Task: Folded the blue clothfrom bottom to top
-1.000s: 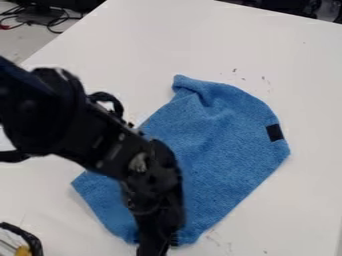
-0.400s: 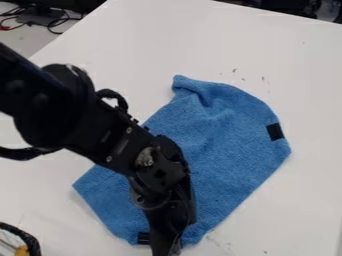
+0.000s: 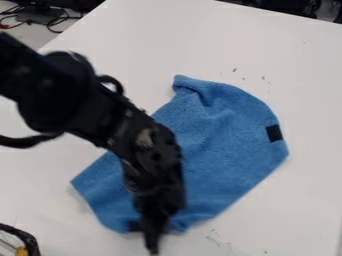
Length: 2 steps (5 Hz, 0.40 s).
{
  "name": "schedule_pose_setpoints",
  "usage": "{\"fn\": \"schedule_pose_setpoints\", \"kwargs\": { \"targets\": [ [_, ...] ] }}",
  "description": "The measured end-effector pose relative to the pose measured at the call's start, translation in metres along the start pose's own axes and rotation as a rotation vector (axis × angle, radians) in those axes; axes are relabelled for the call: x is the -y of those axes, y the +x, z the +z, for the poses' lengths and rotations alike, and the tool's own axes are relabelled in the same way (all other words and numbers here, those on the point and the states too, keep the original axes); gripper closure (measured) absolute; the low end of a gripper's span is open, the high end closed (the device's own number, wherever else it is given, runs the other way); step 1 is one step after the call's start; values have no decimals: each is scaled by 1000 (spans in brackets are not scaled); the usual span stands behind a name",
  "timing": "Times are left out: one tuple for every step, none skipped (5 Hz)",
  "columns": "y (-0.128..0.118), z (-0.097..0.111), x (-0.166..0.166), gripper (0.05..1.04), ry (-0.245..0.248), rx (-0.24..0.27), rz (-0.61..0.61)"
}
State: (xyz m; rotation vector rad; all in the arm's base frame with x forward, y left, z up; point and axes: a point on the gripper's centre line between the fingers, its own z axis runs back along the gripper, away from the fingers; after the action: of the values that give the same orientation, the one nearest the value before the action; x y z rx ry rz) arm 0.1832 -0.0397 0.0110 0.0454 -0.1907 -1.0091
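The gripper (image 3: 153, 244) is blurred and hides part of the blue cloth (image 3: 230, 150) behind it; left of it, the edge cuts off a black-and-yellow object (image 3: 28, 239).

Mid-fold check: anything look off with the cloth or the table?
Two small things. The blue cloth is bunched and creased at its upper-left corner instead of lying flat. The white table has scattered dark marks beyond the cloth and more near its lower-right edge; dirt or wear, I can't tell.
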Motion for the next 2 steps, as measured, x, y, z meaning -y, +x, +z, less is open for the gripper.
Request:
{"fn": "schedule_pose_setpoints", "kwargs": {
  "targets": [
    [2,21,-18,1018,31,23,34],
    [2,46,-38,1024,51,34,86]
  ]
}}
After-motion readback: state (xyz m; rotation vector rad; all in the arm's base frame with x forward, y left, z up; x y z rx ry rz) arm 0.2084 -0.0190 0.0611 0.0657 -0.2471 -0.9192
